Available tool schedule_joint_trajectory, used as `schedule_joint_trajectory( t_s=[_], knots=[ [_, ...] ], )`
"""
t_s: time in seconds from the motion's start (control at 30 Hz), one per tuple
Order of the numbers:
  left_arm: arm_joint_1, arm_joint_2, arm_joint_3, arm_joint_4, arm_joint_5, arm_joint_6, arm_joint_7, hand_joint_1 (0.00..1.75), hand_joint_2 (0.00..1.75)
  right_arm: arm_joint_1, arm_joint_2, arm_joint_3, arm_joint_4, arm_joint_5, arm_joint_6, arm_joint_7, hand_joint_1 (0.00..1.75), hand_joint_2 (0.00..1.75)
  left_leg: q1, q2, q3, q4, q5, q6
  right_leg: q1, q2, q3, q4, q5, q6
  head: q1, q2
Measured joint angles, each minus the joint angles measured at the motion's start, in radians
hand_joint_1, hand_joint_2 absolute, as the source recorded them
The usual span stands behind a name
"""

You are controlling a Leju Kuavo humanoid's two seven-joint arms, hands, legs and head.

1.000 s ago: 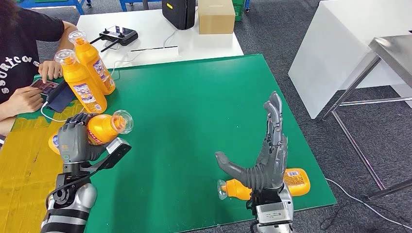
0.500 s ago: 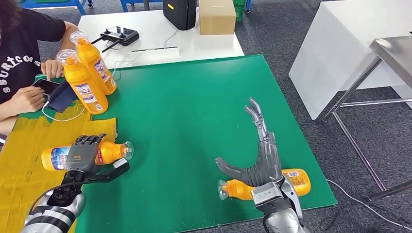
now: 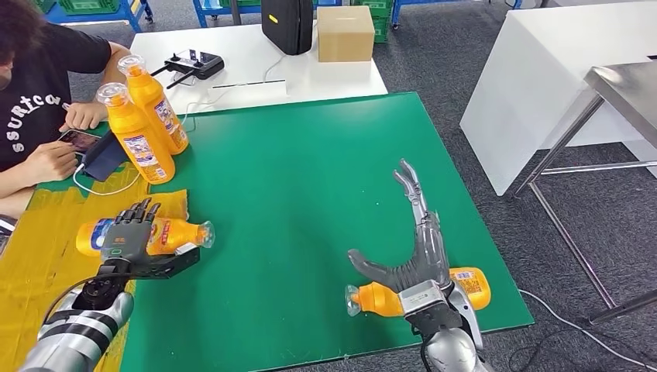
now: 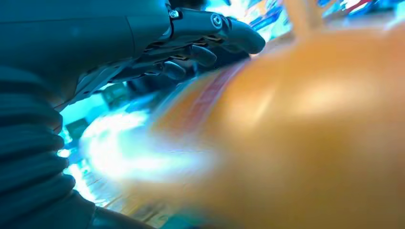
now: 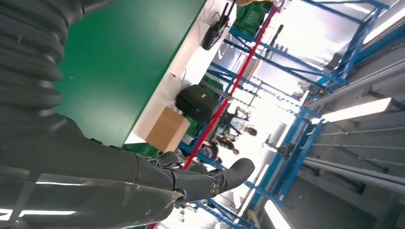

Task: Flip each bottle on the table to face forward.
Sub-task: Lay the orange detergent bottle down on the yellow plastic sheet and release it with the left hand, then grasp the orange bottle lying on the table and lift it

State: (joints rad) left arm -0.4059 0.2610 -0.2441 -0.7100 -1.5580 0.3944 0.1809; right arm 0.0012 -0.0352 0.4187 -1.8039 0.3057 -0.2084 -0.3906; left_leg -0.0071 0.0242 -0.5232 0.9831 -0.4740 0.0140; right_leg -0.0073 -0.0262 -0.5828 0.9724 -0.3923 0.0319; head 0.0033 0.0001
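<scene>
My left hand is open over a bottle lying on its side at the desk's yellow edge, label showing beyond my fingers. My right hand is spread wide, holding nothing, raised well above a second lying bottle near the desk's edge. If I nudge that one carelessly, I reckon it rolls off.
</scene>
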Motion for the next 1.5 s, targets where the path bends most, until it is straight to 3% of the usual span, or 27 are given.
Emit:
schedule_joint_trajectory(
  t_s=[0.13,0.27,0.4,0.57,0.7,0.77,0.83,0.9,1.0,1.27,1.4,1.5],
  knots=[
    [0.012,-0.015,0.035,0.024,0.08,0.07,-0.062,0.0,0.0,0.017,-0.01,-0.014,0.011,0.086,0.03,0.008,0.0,1.75,0.0,0.002,0.003,0.0,0.001,-0.002,0.0,0.001,0.0,0.0,0.001,-0.002,0.0,0.0],
    [0.092,-0.059,0.097,-0.091,0.228,0.107,-0.194,0.0,0.0,0.076,-0.077,-0.037,0.011,0.276,0.049,0.033,0.0,1.75,0.0,-0.001,0.002,0.0,0.003,0.0,0.0,-0.003,0.0,0.0,0.001,-0.001,0.0,0.0],
    [0.196,-0.108,0.123,-0.259,0.271,0.139,-0.246,0.0,1.75,0.151,-0.169,-0.062,-0.004,0.449,0.044,0.095,0.0,1.75,-0.002,-0.002,-0.001,0.001,0.002,0.002,0.0,-0.005,-0.002,-0.001,0.0,0.0,0.0,0.0],
    [0.296,-0.169,0.124,-0.427,0.298,0.199,-0.292,0.0,1.75,0.245,-0.301,-0.075,-0.034,0.576,0.035,0.222,0.0,1.75,-0.003,0.001,-0.008,0.002,-0.001,0.006,-0.001,-0.003,-0.01,-0.003,0.001,0.002,0.0,0.0],
    [0.337,-0.205,0.113,-0.538,0.457,0.197,-0.398,0.0,1.75,0.31,-0.439,-0.059,-0.06,0.658,0.029,0.346,0.0,1.75,-0.004,0.001,-0.01,0.002,-0.003,0.008,-0.002,-0.003,-0.011,-0.003,-0.001,0.005,0.0,0.0],
    [0.358,-0.218,0.109,-0.593,0.585,0.102,-0.501,0.0,1.75,0.332,-0.5,-0.047,-0.073,0.665,0.025,0.381,0.0,1.75,-0.004,0.002,-0.011,0.002,-0.004,0.008,-0.002,-0.003,-0.011,-0.003,-0.001,0.005,0.0,0.0],
    [0.389,-0.232,0.108,-0.677,0.848,-0.058,-0.666,0.0,1.75,0.354,-0.559,-0.031,-0.085,0.667,0.023,0.433,0.0,1.75,-0.004,0.002,-0.011,0.002,-0.005,0.008,-0.002,-0.003,-0.012,-0.003,-0.001,0.005,0.0,0.0],
    [0.424,-0.248,0.11,-0.775,1.135,-0.168,-0.771,0.0,1.75,0.373,-0.603,-0.021,-0.093,0.669,0.016,0.488,0.0,1.75,-0.004,0.002,-0.011,0.002,-0.005,0.008,-0.002,-0.002,-0.013,-0.003,-0.002,0.006,0.0,0.0],
    [0.464,-0.269,0.123,-0.893,1.313,-0.237,-0.798,0.0,1.75,0.387,-0.631,-0.012,-0.095,0.674,0.005,0.533,0.0,1.75,-0.004,0.002,-0.011,0.002,-0.007,0.009,-0.002,-0.001,-0.013,-0.003,-0.003,0.008,0.0,0.0],
    [0.504,-0.291,0.147,-1.01,1.309,-0.27,-0.81,0.0,1.75,0.389,-0.656,0.011,-0.094,0.689,0.004,0.551,0.0,1.75,-0.004,0.002,-0.011,0.002,-0.007,0.009,-0.002,-0.001,-0.012,-0.003,-0.004,0.008,0.0,0.0],
    [0.507,-0.305,0.162,-1.019,1.336,-0.312,-0.804,0.0,1.75,0.369,-0.637,0.018,-0.074,0.726,0.008,0.567,0.0,1.75,-0.004,0.002,-0.011,0.002,-0.007,0.009,-0.002,-0.001,-0.012,-0.003,-0.004,0.008,0.0,0.0],
    [0.505,-0.315,0.168,-1.019,1.344,-0.345,-0.798,0.0,1.75,0.326,-0.592,0.022,-0.023,0.763,0.012,0.568,0.0,1.75,-0.004,0.003,-0.011,0.002,-0.007,0.009,-0.002,0.0,-0.012,-0.003,-0.004,0.008,0.0,0.0]
  ],
)
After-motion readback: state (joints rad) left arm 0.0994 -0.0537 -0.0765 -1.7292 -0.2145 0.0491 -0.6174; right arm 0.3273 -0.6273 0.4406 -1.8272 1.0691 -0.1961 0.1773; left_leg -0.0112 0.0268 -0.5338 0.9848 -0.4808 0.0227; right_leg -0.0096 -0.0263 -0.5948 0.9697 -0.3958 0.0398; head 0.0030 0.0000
